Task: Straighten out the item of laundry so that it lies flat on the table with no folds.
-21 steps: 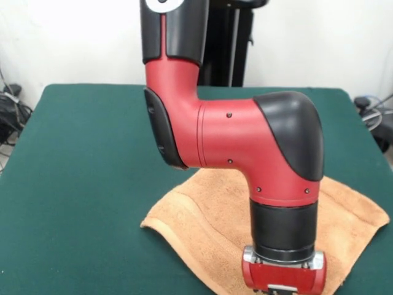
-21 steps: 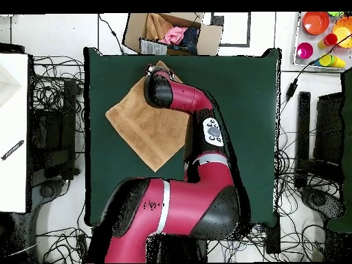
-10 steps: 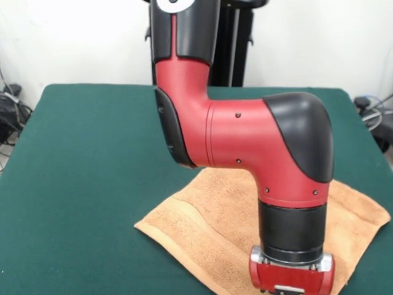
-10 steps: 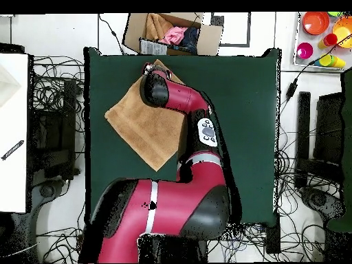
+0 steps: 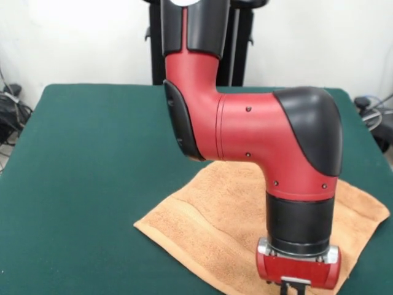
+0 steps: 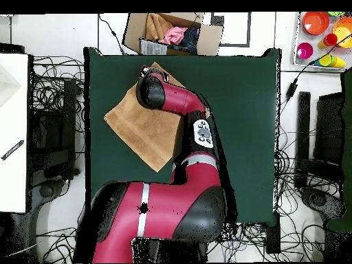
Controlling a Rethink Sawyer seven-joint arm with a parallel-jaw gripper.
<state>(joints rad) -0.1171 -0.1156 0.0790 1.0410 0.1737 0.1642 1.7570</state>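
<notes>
On the green table [image 5: 80,160] a tan towel [image 5: 209,215] is spread beneath the gripper [image 5: 295,284]; its grip cannot be told.

Green table [image 5: 80,160] under tan towel [image 5: 215,221]

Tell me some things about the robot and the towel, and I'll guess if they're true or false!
1. The towel is orange-tan. True.
2. The towel lies on a green table. True.
3. The towel is rolled up into a ball. False: it lies spread out, almost flat, turned cornerwise like a diamond in the overhead view.
4. The robot arm is blue and white. False: it is red and black.
5. The arm reaches over the towel. True: its end hangs above the towel's corner at the front edge of the table.
6. The towel covers the whole table. False: it is much smaller, with lots of green showing around it.
</notes>
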